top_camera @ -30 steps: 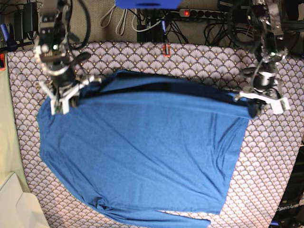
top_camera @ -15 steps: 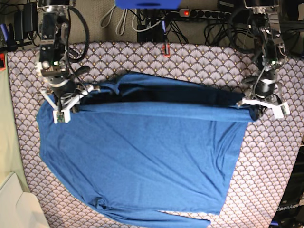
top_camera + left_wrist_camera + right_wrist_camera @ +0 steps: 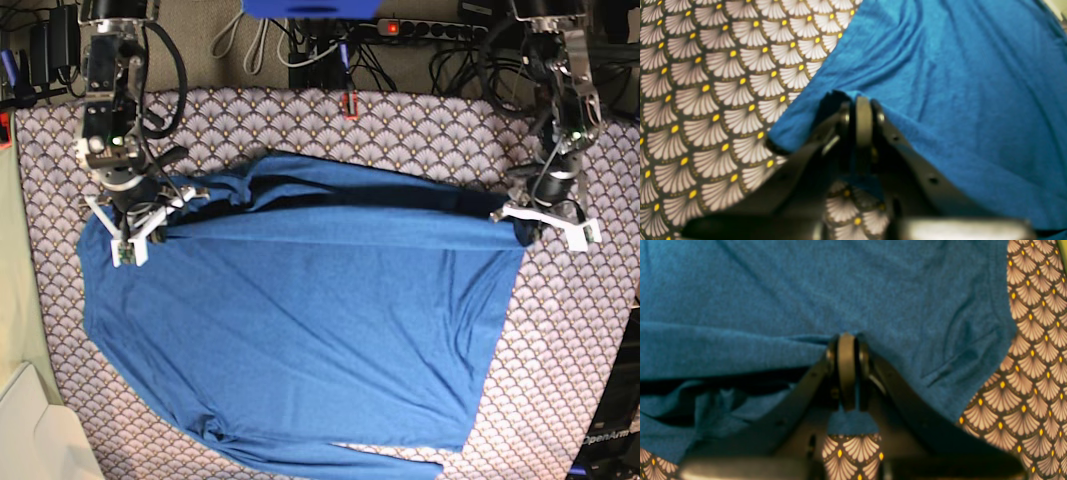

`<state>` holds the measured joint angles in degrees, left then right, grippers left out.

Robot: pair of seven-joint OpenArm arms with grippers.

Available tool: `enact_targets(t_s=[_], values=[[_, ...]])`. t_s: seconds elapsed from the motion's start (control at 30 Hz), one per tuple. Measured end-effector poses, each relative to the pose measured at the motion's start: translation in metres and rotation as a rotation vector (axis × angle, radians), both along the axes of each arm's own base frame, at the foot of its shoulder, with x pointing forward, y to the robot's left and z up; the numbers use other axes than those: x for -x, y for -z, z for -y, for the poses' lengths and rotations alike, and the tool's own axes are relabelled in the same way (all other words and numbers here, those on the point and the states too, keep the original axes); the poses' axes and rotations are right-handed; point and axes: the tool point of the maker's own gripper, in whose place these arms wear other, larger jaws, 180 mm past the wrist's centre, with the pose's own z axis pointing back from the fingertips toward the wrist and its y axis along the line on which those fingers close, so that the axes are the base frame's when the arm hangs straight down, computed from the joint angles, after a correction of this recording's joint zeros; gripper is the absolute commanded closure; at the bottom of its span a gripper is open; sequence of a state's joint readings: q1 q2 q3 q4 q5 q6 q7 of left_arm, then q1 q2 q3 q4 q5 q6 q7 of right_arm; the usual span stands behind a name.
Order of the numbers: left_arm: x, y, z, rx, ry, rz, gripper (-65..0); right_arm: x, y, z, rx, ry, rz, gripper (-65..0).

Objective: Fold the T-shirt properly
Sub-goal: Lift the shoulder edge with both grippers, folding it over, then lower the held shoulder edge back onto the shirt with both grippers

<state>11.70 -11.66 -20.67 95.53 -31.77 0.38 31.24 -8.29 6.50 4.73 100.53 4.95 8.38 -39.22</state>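
The blue T-shirt (image 3: 300,330) lies spread over the middle of the table, with its far edge lifted and turned over toward the near side. My right gripper (image 3: 158,220) is at the shirt's far left corner, shut on a fold of the blue fabric (image 3: 806,283); in the right wrist view the gripper (image 3: 846,340) pinches the cloth between closed jaws. My left gripper (image 3: 518,228) is at the far right corner, likewise shut on the shirt's edge (image 3: 957,83). In the left wrist view the gripper (image 3: 863,101) holds the fabric well above the patterned cloth.
A grey-white scallop-patterned cloth (image 3: 420,130) covers the table under the shirt. A power strip and tangled cables (image 3: 420,30) run along the back edge, with a small red object (image 3: 350,103) near them. A pale box (image 3: 40,440) sits at the near left corner.
Both grippers have lowered the shirt's far edge a little, and the turned-over strip looks about the same. Both stay shut on the fabric.
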Motion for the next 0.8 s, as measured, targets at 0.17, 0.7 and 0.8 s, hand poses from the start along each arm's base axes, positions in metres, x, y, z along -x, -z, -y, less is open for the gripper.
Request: enact_targets(t_s=[0.17, 0.7, 0.8], values=[[0.012, -0.016, -0.015, -0.022, -0.040, 0.034, -0.8, 0.000, 0.000, 0.000, 0.001, -0.001, 0.000, 0.0], [-0.010, 0.002, -0.023, 0.008, -0.065, 0.006, -1.0, -0.005, 0.009, 0.001, -0.005, 0.006, -0.023, 0.0], [-0.012, 0.009, -0.025, 0.017, -0.074, -0.014, -2.9, -0.008, 0.011, 0.002, -0.007, 0.008, -0.023, 0.0]])
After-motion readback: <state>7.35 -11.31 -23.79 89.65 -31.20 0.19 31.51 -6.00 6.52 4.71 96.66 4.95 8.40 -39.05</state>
